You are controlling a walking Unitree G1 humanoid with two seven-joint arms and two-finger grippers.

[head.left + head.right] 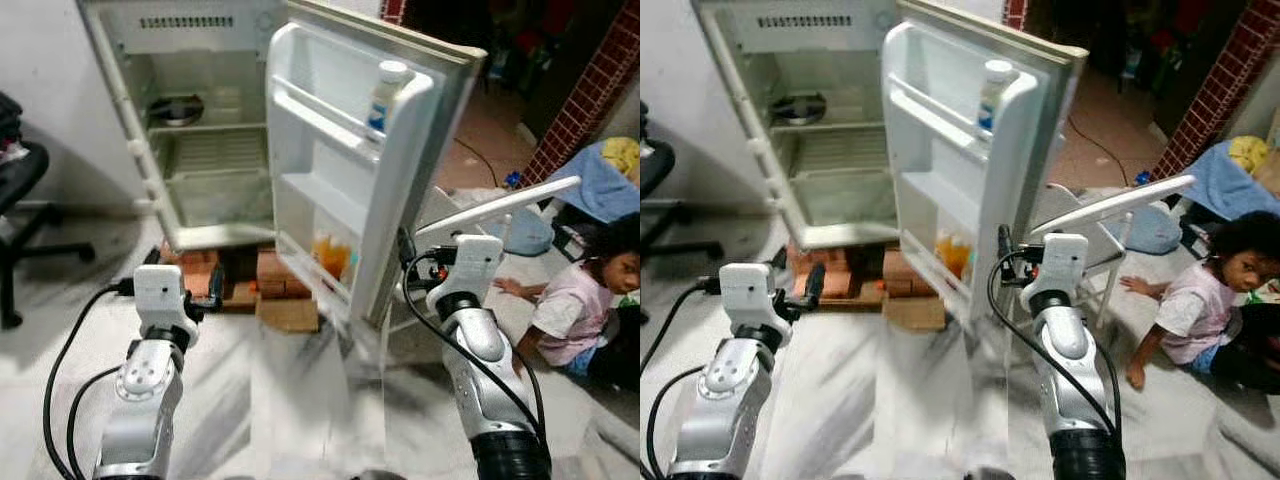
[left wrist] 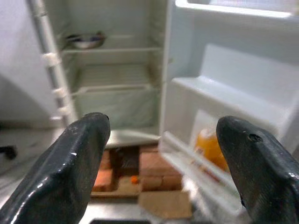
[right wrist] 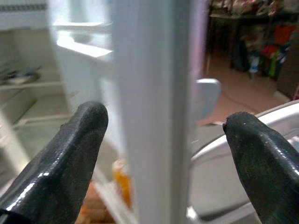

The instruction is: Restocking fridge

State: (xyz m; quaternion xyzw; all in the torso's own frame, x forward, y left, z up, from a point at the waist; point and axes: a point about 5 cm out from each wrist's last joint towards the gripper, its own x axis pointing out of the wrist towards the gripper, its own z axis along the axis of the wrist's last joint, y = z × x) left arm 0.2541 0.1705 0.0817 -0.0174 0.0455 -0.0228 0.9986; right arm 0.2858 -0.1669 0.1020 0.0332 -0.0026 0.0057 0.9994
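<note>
Fridge open; white bottle upright in top door shelf.

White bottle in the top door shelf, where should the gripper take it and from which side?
Judging by the pictures, grip the white bottle around its upper body below the cap, coming from the door's inner side. It stands upright, and the shelf rail hides its lower part. The right gripper is open, facing the fridge door edge.
</note>
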